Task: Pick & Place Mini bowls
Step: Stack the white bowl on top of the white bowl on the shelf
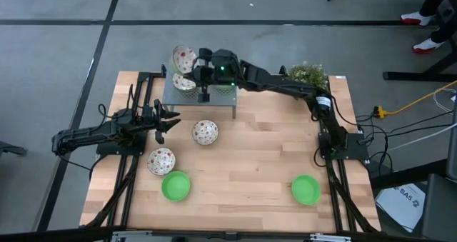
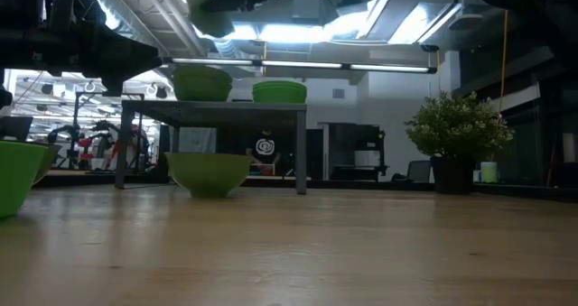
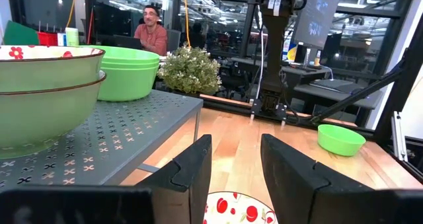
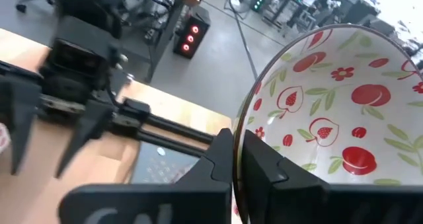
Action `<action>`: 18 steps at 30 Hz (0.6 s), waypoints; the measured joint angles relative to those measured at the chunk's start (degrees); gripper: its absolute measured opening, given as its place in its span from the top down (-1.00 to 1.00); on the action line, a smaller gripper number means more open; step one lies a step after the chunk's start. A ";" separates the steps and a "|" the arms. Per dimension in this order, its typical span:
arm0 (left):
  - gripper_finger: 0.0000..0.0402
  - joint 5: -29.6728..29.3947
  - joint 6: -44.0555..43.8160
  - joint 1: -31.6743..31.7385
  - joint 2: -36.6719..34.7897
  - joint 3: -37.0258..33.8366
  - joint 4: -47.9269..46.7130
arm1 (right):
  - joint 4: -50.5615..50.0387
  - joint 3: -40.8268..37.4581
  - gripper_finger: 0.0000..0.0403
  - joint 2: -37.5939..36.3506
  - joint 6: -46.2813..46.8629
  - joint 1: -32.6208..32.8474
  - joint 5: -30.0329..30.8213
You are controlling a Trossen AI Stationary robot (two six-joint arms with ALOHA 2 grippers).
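Mini bowls, as you see them from the high view, left to right. Left gripper sits at left-centre of the frame, well above the counter, fingers spread, nothing between them. Just right of it lies a patterned bowl on the wood; your left wrist view catches its rim below the spread fingers. A second patterned bowl lies lower left, and a green bowl sits touching or just beside it, lower still.

Upper centre: a grey perforated shelf stands on legs on the counter. A patterned bowl on the shelf rests at its left end. Left wrist view shows stacked bowls on that shelf, green outside, a pair near and green ones farther back; exact count you cannot tell.

Right gripper is over the shelf's upper left corner, pinching the held bowl by its rim. The bowl is tilted on edge, off the upper-left side of the shelf. Right wrist view confirms: fingers pressed on the rim of the held bowl, one inside, one outside.

Upper right: a potted plant at the counter's edge. Lower right: a lone green bowl, well apart from the rest.

A person sits in the room behind, seen in the left wrist view.
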 joint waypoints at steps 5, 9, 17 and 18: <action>0.38 0.00 0.00 -0.02 0.00 0.00 0.00 | 0.15 0.00 0.93 0.00 -0.04 -2.19 -0.03; 0.38 0.00 0.00 -0.02 0.00 0.00 -0.01 | 0.09 0.00 0.93 0.00 -0.01 -3.93 -0.05; 0.38 0.00 0.01 -0.01 0.00 0.00 0.00 | 0.39 -0.25 0.93 0.11 0.24 -5.91 -5.47; 0.38 -0.01 -0.01 -0.02 0.00 0.00 -0.01 | 0.30 -0.35 0.93 0.13 0.26 -5.91 -5.89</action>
